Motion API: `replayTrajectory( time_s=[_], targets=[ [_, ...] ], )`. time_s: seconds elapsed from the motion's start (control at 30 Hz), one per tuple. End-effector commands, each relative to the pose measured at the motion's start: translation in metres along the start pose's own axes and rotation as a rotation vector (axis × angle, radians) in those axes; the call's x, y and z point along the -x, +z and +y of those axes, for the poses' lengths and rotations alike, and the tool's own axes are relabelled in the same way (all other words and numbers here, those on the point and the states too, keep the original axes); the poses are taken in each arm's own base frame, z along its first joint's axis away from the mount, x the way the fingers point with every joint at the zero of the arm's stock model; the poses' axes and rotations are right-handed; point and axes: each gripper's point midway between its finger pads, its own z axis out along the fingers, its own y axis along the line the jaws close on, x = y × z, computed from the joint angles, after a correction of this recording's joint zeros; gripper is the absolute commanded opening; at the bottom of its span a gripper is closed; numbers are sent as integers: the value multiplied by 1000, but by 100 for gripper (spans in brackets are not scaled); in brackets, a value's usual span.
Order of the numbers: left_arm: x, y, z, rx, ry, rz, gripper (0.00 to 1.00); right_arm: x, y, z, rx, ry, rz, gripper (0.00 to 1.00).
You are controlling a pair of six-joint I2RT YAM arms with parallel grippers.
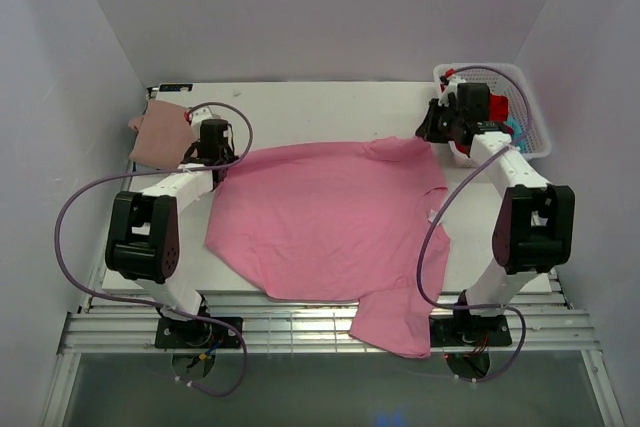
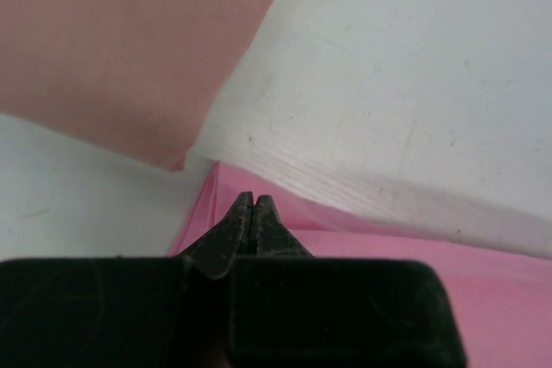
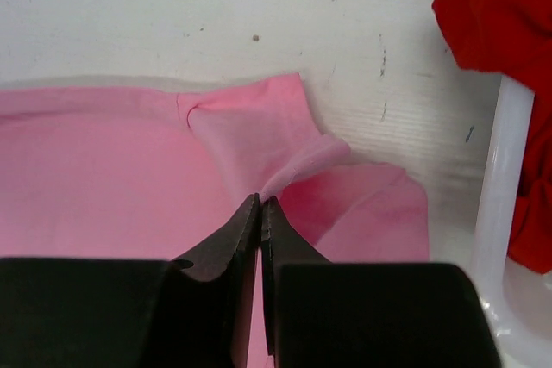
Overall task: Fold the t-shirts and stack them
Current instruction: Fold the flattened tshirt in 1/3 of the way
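The left jaws are clenched, tip against tip, just over the corner of the bright pink t-shirt (image 2: 483, 299); whether any cloth is caught between them, I cannot tell. The right jaws are also pressed together, and here a small ridge of the same t-shirt's sleeve (image 3: 285, 157) rises up into the tips, so they are pinching it.

The pink t-shirt (image 1: 330, 217) lies spread open in the middle of the white surface (image 1: 320, 107), with the two jaws at its far corners (left and right). Its small white label (image 1: 432, 214) shows on the right side. One sleeve (image 1: 395, 322) hangs over the near edge.

A folded dusty rose t-shirt (image 1: 160, 137) rests at the far left, just beside the left jaws. At the far right stands a white basket (image 1: 535, 117) holding a red t-shirt (image 3: 492, 6) and something teal (image 1: 515, 127).
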Motion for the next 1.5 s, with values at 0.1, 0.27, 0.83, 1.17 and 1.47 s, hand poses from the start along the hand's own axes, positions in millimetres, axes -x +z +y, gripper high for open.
replayTrajectory(
  time_s=[0.1,0.27,0.83,1.17,1.47],
  targets=[
    [3,-26,17,38,-26,-4,0,-11,-43,15,-61,-50,-17,8],
    [-9,-28,29,90,-24,28,0,-28,-64,22,-93,-67,0,8],
    [-28,-32,58,224,-4,73,0,-94,-102,26,-237,-79,145,8],
    [-34,-40,64,235,-15,80,0,-106,-124,31,-283,-92,158,8],
    [-55,-46,75,260,8,140,29,-143,-129,22,-339,-90,277,8]
  ],
)
